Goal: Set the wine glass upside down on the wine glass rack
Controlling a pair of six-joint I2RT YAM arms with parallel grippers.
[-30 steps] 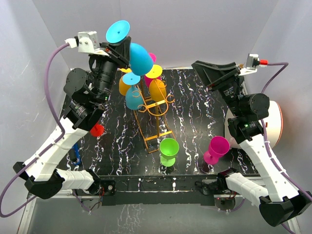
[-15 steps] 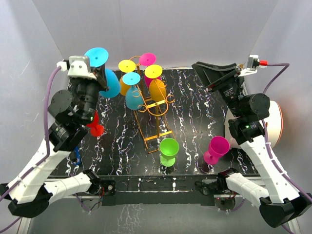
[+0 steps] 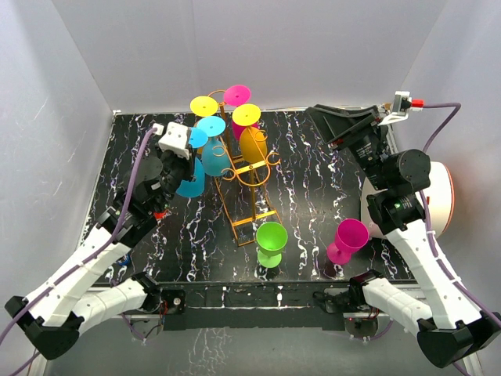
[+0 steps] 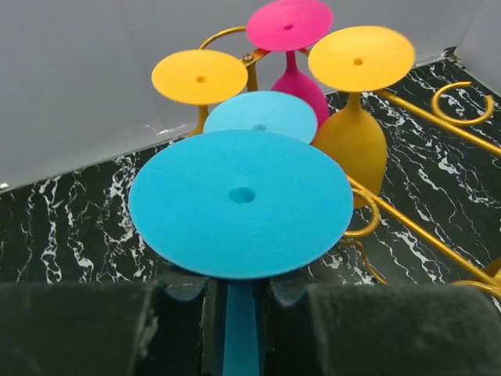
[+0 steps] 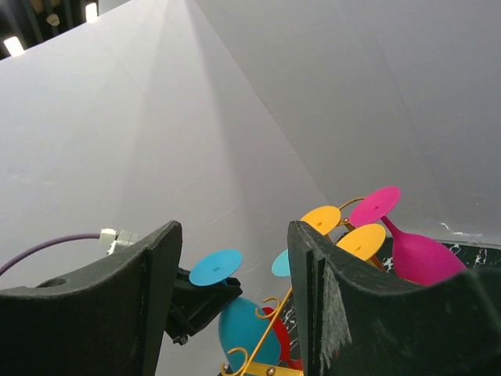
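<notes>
My left gripper [image 3: 186,153] is shut on the stem of a blue wine glass [image 3: 190,182], held upside down with its round foot [image 4: 240,202] uppermost, just left of the rack. The golden wire rack [image 3: 249,196] stands mid-table and holds several upside-down glasses: two yellow ones [image 4: 356,117], a magenta one [image 4: 290,39] and a light blue one [image 4: 258,116] right behind the held foot. My right gripper [image 3: 344,125] is open and empty, raised at the back right. In the right wrist view it [image 5: 235,266] faces the rack [image 5: 270,333] and the held glass [image 5: 244,333].
A green glass [image 3: 271,241] and a magenta glass [image 3: 347,239] stand upright near the front edge, right of the rack's base. A red glass [image 3: 159,211] is partly hidden under my left arm. A white and red round object [image 3: 446,200] sits at the table's right edge.
My left arm has come down from high at the back left, carrying the blue glass forward and lower to beside the rack's left arms. The right arm has barely moved.
</notes>
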